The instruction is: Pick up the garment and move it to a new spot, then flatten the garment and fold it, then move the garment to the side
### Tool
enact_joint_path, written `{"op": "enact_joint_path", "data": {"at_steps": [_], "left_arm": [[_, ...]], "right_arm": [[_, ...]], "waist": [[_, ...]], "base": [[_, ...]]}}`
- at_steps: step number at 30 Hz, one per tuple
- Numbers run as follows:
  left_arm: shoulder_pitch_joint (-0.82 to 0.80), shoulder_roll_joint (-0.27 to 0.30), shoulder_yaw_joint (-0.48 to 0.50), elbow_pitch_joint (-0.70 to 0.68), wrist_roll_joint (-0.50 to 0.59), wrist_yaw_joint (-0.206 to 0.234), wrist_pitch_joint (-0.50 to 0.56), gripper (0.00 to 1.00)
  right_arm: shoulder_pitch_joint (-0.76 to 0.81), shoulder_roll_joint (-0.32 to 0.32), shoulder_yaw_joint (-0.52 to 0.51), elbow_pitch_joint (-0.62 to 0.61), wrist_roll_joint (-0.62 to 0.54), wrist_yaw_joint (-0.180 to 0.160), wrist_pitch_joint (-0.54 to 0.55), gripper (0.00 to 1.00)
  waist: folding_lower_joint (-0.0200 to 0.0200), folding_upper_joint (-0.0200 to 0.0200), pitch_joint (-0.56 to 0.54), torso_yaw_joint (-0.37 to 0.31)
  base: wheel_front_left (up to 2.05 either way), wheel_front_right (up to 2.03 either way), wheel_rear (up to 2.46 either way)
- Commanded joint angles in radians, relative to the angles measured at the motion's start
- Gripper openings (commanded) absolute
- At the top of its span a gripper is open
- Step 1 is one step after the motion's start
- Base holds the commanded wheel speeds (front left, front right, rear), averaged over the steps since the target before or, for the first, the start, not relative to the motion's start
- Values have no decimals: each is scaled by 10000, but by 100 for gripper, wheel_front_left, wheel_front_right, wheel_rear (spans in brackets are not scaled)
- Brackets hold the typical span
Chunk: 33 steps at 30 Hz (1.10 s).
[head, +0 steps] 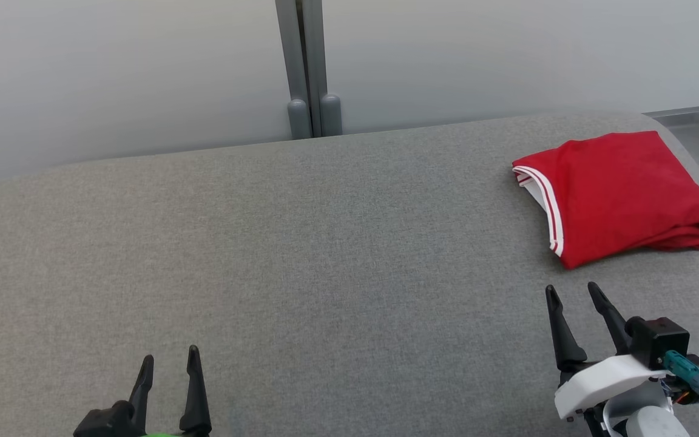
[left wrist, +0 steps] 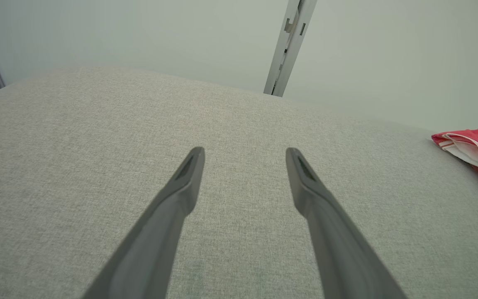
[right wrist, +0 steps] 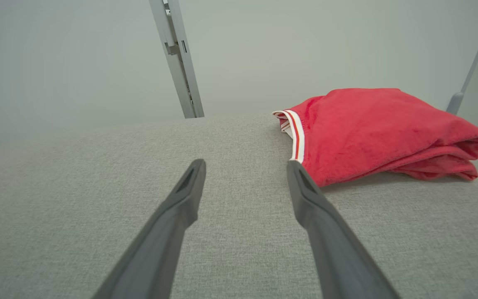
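Folded red cloth garment [head: 622, 194]: solid red, white trim with thin red stripe. Flat fabric-covered table [head: 325, 273]: heathered grey weave. Smooth wall panels [head: 113, 73] pale grey-white; upright metal post [head: 307, 67] mid grey.

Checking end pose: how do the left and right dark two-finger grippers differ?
The right dark two-finger gripper sits just short of the folded red garment with white-striped trim; the left dark two-finger gripper is far from it across the grey fabric surface. The right shows its white wrist housing in the head view; the left is cropped near its finger bases. Both: open, empty.
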Motion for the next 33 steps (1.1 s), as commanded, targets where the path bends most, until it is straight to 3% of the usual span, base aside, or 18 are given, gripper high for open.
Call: {"op": "enact_joint_path", "data": {"at_steps": [1,2,6,33], "left_arm": [[-164,10,-14,29,-15,-19,5,100],[-5,0,-10,9,-25,-6,2,0],[65,-23,-29,384,-79,-4,14,0],[-703,-12,630,279,-4191,-237,1251,0]], "right_arm": [[-32,-34,-15,-22,-20,-18,-37,100],[-12,0,-1,6,8,0,3,0],[208,88,17,383,49,0,38,0],[40,47,-272,-50,4723,-3,1258,0]], "waist": [[1,0,13,17],[1,0,11,14],[1,0,13,17],[1,0,66,53]], "base": [[0,0,0],[0,0,0],[0,0,0],[0,0,0]]}}
